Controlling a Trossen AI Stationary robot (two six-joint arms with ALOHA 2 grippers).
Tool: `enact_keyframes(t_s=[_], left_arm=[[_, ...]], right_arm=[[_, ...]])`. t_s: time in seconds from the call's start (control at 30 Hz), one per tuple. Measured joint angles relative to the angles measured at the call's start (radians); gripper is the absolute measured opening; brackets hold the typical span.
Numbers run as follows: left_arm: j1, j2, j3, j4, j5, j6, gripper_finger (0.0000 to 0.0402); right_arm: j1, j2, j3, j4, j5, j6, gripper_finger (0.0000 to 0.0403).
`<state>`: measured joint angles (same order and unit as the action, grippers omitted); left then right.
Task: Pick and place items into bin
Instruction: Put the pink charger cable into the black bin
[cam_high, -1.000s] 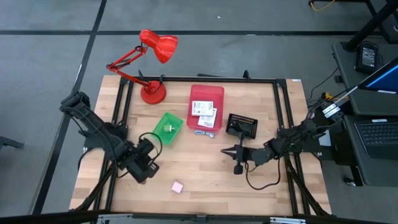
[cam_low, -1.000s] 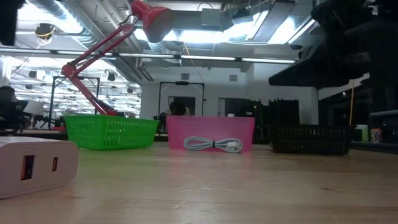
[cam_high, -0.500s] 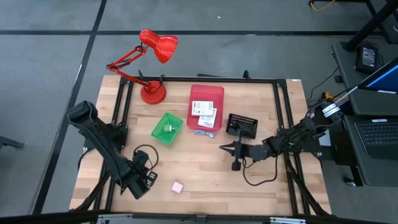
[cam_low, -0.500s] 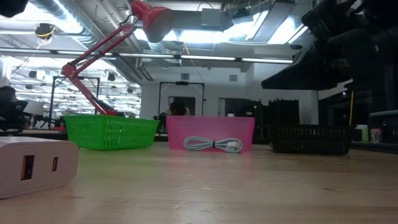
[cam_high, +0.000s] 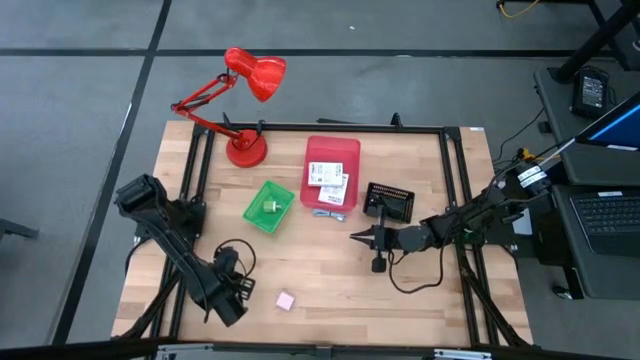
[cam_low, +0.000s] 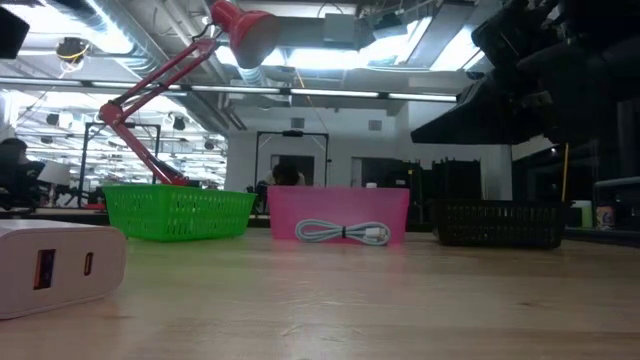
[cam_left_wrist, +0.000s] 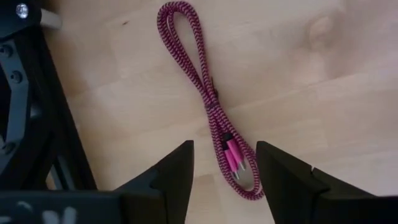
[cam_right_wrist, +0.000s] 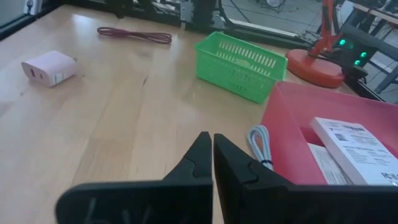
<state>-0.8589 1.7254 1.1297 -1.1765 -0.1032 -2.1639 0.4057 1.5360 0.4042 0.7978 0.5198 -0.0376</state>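
Currently the left gripper (cam_left_wrist: 221, 180) hangs low over the near-left part of the table (cam_high: 330, 285), jaws apart, straddling the plug end of a coiled purple braided cord (cam_left_wrist: 208, 93) that lies flat on the wood; nothing gripped yet. Right gripper (cam_right_wrist: 213, 163) sits mid-table just near of the bins, jaws pressed closed and empty, pointing left across the table.

Pink bin holds 2 white printed packets (cam_high: 327, 179); a bluish-white cable (cam_right_wrist: 259, 144) lies on the table just beside its near wall. Green basket (cam_high: 269, 206) holds 1 small green-white piece. Black basket (cam_high: 389, 201) is right of the pink bin. Pink charger cube (cam_high: 285, 299) sits loose near the front edge.

Risks, as I judge them: fingers closing on only 1 strand, so the coil unravels and drags; pads scraping wood; the trailing loop snagging on the black frame rail (cam_left_wrist: 37, 124) close beside the cord.
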Motion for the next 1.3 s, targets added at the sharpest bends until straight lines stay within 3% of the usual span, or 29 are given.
enact_keyframes(t_s=[0.23, 0.57, 0.73, 0.97, 1.3], left_arm=[[0.002, 0.044, -0.010, 0.020, -0.006, 0.000, 0.0171], [0.003, 0.043, -0.146, 0.210, 0.002, -0.018, 0.0166], [0.004, 0.039, -0.159, 0.220, 0.004, 0.038, 0.0127], [0.003, 0.017, -0.164, 0.238, -0.011, 0.153, 0.0021], [0.003, 0.005, -0.165, 0.237, -0.027, 0.273, 0.0010]], right_arm=[[0.000, 0.000, 0.000, 0.000, 0.000, 0.000, 0.0000], [0.000, 0.000, 0.000, 0.003, 0.000, 0.002, 0.0000], [0.000, 0.000, 0.000, 0.007, 0.000, 0.002, 0.0000], [0.000, 0.000, 0.000, 0.007, 0.000, 0.002, 0.0000], [0.000, 0.000, 0.000, 0.006, 0.000, 0.002, 0.0000]])
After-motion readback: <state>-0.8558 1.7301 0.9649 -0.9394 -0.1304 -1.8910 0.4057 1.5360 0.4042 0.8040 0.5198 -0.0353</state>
